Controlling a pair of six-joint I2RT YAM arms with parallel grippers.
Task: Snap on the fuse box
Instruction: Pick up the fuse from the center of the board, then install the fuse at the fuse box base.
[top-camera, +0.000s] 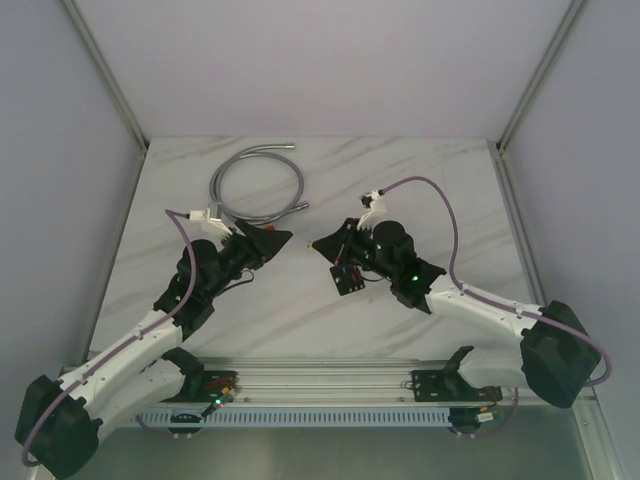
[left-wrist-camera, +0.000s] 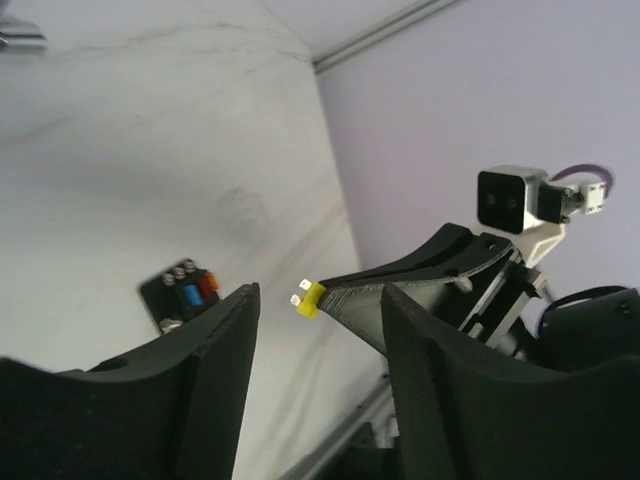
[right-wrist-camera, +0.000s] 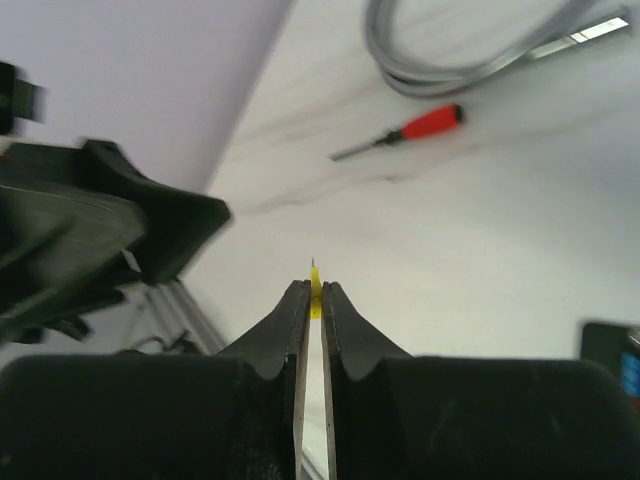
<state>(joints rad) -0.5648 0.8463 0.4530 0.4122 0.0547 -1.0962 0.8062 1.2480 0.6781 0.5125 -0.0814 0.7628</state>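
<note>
Over the middle of the marble table (top-camera: 300, 322), my two grippers face each other tip to tip, near but not touching. My right gripper (right-wrist-camera: 311, 292) is pinched almost shut on a small yellow fuse (left-wrist-camera: 307, 297), whose prongs stick out past the fingertips. My left gripper (top-camera: 275, 238) stands partly open with nothing between its fingers. The fuse box (top-camera: 348, 278) lies on the table under my right wrist, blue and red fuses in its slots, apart from both grippers. A coiled grey hose (top-camera: 255, 185) lies at the back of the table, a red-handled screwdriver (right-wrist-camera: 415, 130) near it
</note>
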